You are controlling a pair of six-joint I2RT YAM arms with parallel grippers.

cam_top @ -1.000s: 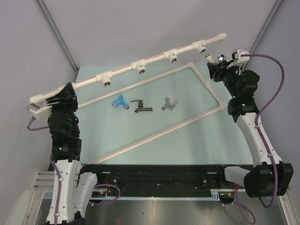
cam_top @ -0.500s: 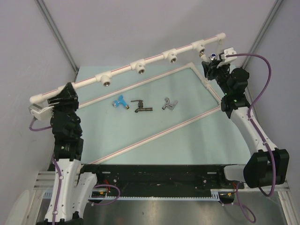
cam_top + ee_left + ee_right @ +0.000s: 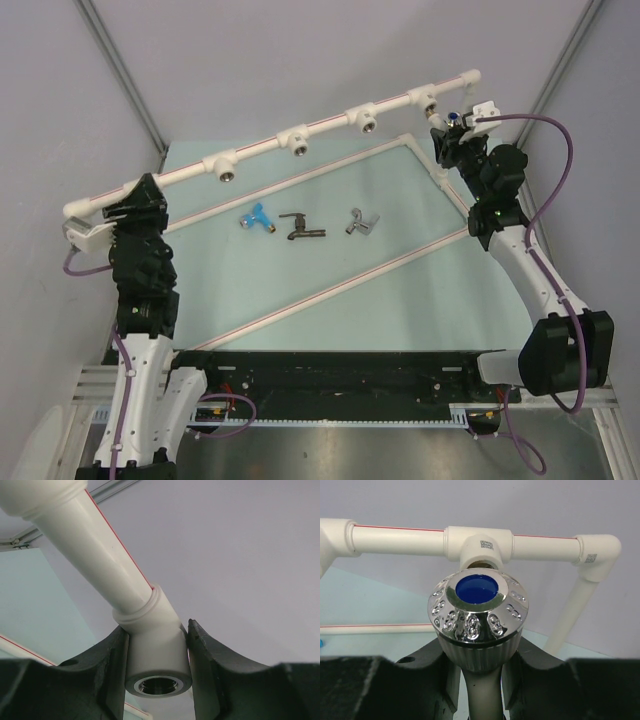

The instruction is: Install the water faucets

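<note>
A long white pipe rail (image 3: 300,134) with several tee fittings hangs over the teal table. My left gripper (image 3: 140,197) is shut on the socket fitting (image 3: 156,652) at the rail's left end, with black fingers (image 3: 112,670) pressed on both sides. My right gripper (image 3: 447,132) is shut on the white water faucet (image 3: 453,118). Its chrome knob with a blue cap (image 3: 478,610) sits just in front of the rightmost tee (image 3: 479,542); whether they touch is hidden. Three more faucets lie mid-table: blue (image 3: 258,217), dark (image 3: 300,227), silver-grey (image 3: 361,222).
A white pipe frame (image 3: 330,287) with red stripes lies flat on the table around the loose faucets. An elbow (image 3: 597,555) ends the rail at the right, with a leg going down. Grey walls stand close behind the rail.
My right arm has carried the white faucet slightly to the left, close to the rightmost tee. The left arm and the rail have not moved.
</note>
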